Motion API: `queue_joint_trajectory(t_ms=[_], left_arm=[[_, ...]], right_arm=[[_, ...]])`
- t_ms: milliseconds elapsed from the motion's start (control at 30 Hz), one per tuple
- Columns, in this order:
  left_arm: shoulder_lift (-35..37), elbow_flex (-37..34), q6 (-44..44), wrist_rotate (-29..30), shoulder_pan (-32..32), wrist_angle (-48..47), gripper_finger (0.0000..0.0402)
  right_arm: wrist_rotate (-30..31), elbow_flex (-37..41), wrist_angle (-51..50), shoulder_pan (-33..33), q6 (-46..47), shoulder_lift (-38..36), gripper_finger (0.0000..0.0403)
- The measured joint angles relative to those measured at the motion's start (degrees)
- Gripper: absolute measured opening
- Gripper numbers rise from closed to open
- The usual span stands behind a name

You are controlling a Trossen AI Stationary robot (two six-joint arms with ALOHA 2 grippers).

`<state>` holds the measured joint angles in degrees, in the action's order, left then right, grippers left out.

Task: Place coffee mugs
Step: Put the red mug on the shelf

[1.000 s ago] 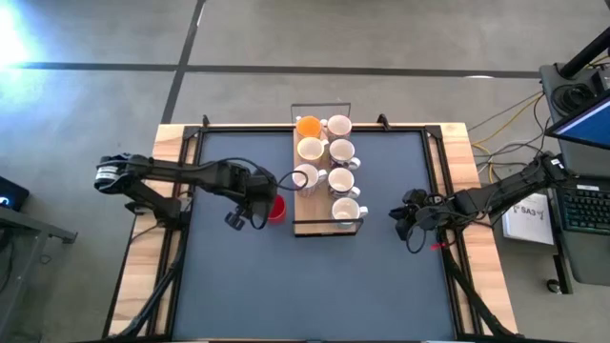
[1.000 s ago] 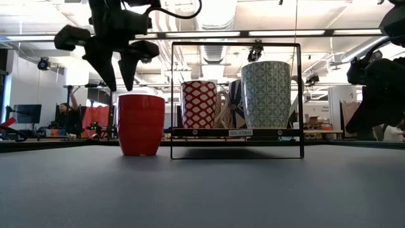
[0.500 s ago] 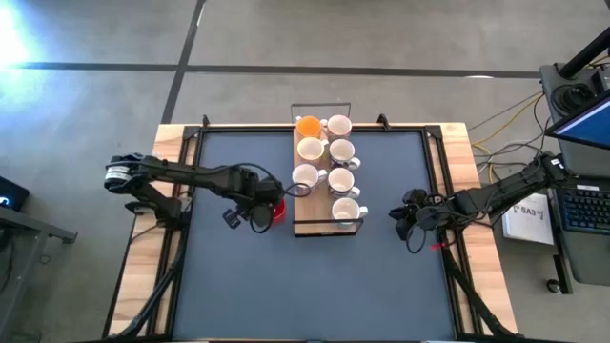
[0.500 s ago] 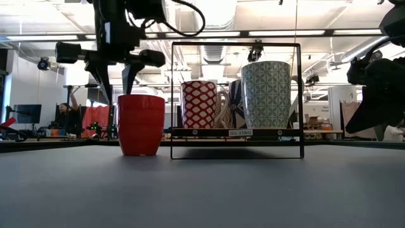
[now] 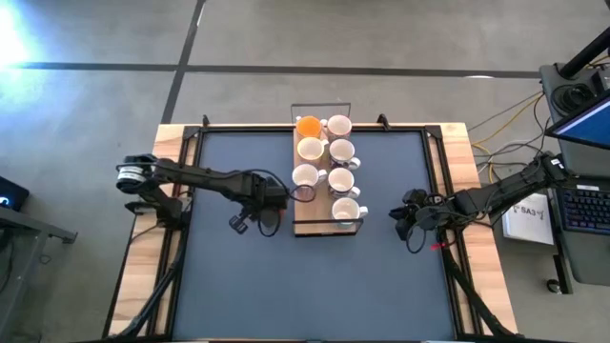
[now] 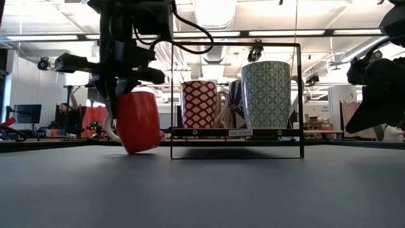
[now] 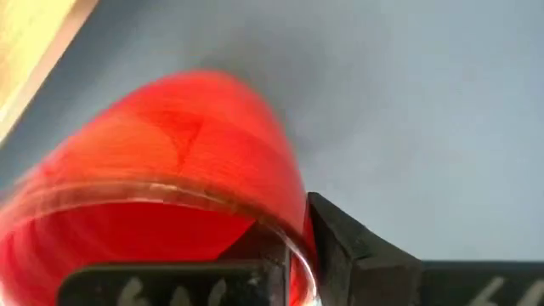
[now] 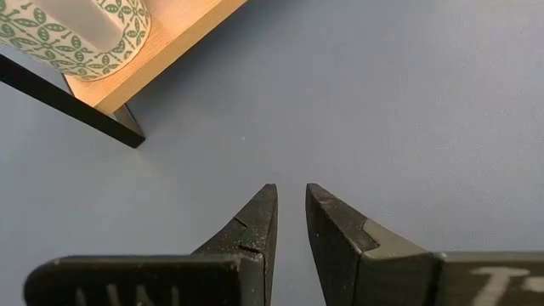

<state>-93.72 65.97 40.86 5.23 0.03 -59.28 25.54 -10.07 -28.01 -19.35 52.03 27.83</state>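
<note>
The red mug [image 6: 139, 121] is beside the left edge of the wooden board [image 5: 303, 227], tilted, with my left gripper [image 5: 272, 200] shut on it from above. In the left wrist view the red mug [image 7: 170, 153] takes up about the left half of the picture. Several mugs stand on the board in two rows: an orange one [image 5: 308, 125] at the far end and white ones [image 5: 341, 180] beside it and in front of it. My right gripper [image 5: 402, 217] hangs right of the board, its fingers [image 8: 255, 221] a little apart over bare mat, holding nothing. My left gripper has the red mug by its rim [image 7: 289, 242], one finger inside the mug and one outside against the wall. The fingers come from above, pointing down. The mug leans over below them, its lower edge [image 6: 136, 151] at the mat; whether it touches, I cannot tell.
A thin black wire frame [image 6: 172, 95] surrounds the board's near end, close to the red mug. Patterned mugs [image 6: 266, 94] show on the board in the low view. Bare dark mat [image 5: 315, 286] stretches toward the near edge. Black rails [image 5: 434, 162] run along the table's sides.
My left gripper has come down onto the red mug and shut on its rim. The mug, upright on the mat before, now leans over under the gripper.
</note>
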Motion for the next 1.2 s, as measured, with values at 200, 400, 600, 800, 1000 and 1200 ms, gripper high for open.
queue_joint_trajectory(t_ms=[200,400,600,800,1000,1200], left_arm=[[0.46,2.18,-7.66,-2.12,0.07,-0.80,0.0007],[0.62,10.00,-15.29,-4.57,0.02,-3.00,0.0007],[-0.54,15.25,-20.87,-5.00,-0.13,-4.72,0.0007],[-3.01,18.46,-22.57,-6.44,-1.22,-4.81,0.0007],[-7.22,23.18,-25.15,-6.37,-2.73,-6.80,0.0007],[-11.66,27.58,-29.27,-6.37,-3.61,-8.91,0.0007]], right_arm=[[0.00,0.00,0.00,0.00,0.00,0.00,0.0054],[-0.01,0.00,0.00,0.00,-0.01,0.00,0.0054],[-0.02,0.00,0.00,0.00,-0.01,0.00,0.0054],[0.00,0.00,0.00,0.02,0.00,0.00,0.0054],[0.00,0.00,-0.01,0.00,0.00,0.00,0.0054],[-0.02,0.00,-0.02,0.00,0.00,0.00,0.0054]])
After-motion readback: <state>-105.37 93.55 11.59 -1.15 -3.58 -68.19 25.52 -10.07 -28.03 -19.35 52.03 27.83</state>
